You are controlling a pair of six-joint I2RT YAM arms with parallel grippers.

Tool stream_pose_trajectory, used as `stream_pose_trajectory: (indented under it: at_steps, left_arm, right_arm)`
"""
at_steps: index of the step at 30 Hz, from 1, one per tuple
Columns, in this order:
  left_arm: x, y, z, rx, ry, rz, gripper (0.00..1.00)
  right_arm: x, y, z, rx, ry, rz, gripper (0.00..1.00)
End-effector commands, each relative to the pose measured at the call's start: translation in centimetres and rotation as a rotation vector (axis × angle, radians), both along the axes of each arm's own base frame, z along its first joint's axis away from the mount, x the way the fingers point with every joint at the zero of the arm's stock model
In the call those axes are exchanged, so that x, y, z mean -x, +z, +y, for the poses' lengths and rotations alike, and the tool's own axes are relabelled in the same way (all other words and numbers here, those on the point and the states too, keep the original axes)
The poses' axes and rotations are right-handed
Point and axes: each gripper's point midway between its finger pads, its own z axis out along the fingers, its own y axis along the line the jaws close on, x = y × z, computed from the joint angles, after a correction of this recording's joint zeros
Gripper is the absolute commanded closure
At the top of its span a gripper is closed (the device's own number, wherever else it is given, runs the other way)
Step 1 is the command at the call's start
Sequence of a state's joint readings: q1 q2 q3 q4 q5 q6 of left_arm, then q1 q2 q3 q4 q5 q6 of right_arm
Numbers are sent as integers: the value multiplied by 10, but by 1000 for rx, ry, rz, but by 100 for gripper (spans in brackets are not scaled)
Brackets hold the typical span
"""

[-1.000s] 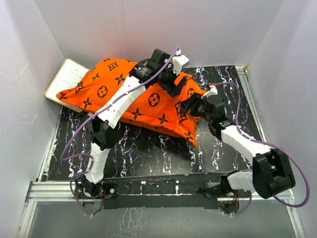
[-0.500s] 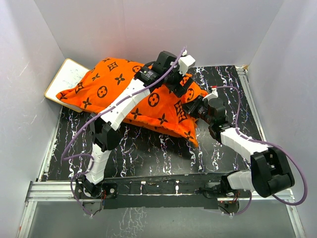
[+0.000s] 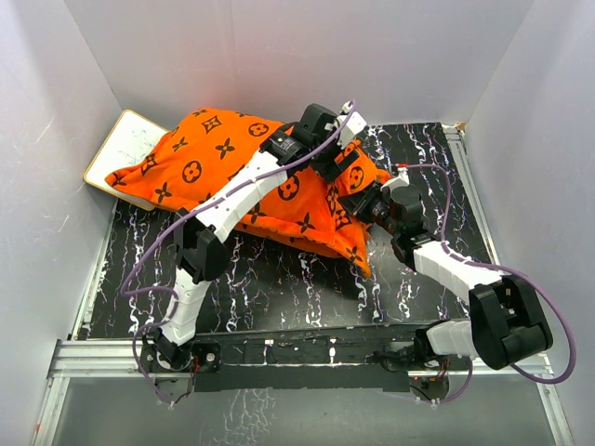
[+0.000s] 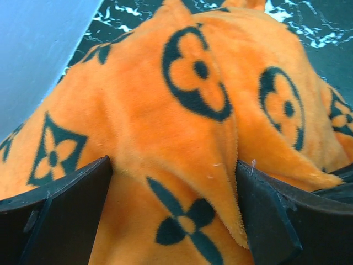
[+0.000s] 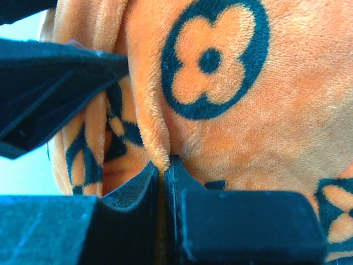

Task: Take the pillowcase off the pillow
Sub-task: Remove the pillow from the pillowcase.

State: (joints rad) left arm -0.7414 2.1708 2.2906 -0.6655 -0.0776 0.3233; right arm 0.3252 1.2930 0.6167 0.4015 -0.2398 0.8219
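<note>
The orange pillowcase [image 3: 223, 172] with black motifs lies across the back of the table and fills both wrist views [image 4: 182, 110] [image 5: 248, 110]. The white pillow is hidden inside it. My left gripper [image 3: 346, 163] is at the case's right end. In the left wrist view it [image 4: 174, 210] is open, its fingers [image 4: 55, 215] wide apart on the plush with a fabric ridge between them. My right gripper [image 3: 359, 199] is at the case's right edge. In the right wrist view it [image 5: 164, 165] is shut on a thin fold of the orange fabric.
A flat white board with a tan frame [image 3: 119, 149] lies under the case's left end at the back left. The black marbled tabletop [image 3: 279, 279] is ringed by white walls. A metal rail [image 3: 93, 358] runs along the near edge.
My left gripper has moved only a little at the case's right end. My right gripper has closed, now pinching the fabric.
</note>
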Motion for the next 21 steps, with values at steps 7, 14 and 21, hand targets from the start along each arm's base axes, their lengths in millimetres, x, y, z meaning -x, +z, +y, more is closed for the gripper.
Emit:
stream_pose_trajectory:
  at_steps: [7,14,21]
  left_arm:
    - [-25,65,99,-105,199,-266,27]
    - [-51,65,148,-111,316,-287,39]
    - [-53,91,170,-77,350,-350,45]
  right_arm:
    - [12,-52,-11,92,-42,180,92]
    - [13,-55,-25,140,-105,193,92]
    - [16,-67,-39,200,-163,229,92]
